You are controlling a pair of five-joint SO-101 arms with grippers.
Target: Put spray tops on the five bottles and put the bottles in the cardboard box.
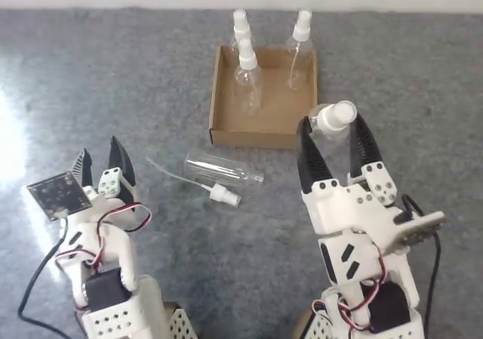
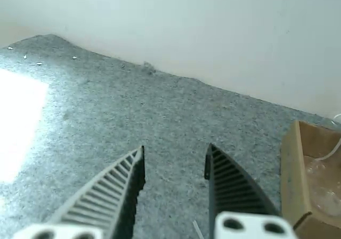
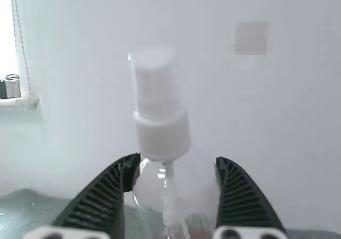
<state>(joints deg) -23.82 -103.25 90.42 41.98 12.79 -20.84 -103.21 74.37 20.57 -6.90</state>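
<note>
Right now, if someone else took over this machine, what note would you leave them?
Left gripper: fingers open, empty, above the table.
Right gripper: fingers shut on the held bottle, already capped and upright, by the cardboard box.
Done: three capped bottles stand in the box.
Left: box the held bottle. The last bottle lies on the table with its loose spray top beside it, so it needs fitting, then boxing.
</note>
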